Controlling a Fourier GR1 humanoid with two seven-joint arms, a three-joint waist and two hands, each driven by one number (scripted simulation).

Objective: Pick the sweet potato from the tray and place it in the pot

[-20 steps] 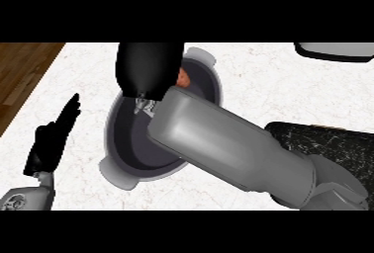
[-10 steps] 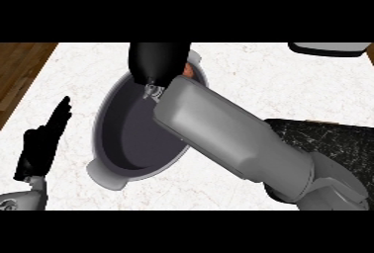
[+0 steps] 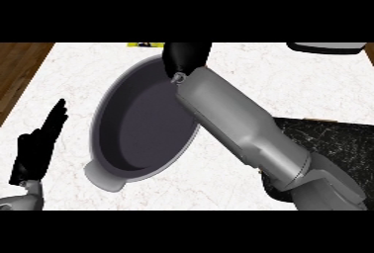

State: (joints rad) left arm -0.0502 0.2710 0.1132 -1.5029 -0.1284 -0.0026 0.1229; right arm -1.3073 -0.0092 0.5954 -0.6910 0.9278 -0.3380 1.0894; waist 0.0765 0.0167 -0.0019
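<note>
Grey pot (image 3: 139, 128) at counter (image 3: 73, 69) centre, inside looks bare. Right robot hand (image 3: 185, 55) over far rim, grip unclear. Left robot hand (image 3: 40, 143) rests open, near left.

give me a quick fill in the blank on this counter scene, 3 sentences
1. The pot stands on a ____ marble counter.
2. The right hand shows above the pot's ____ rim.
3. The left hand rests open near the view's ____ edge, fingers up.

Missing words: white; far; left
</note>
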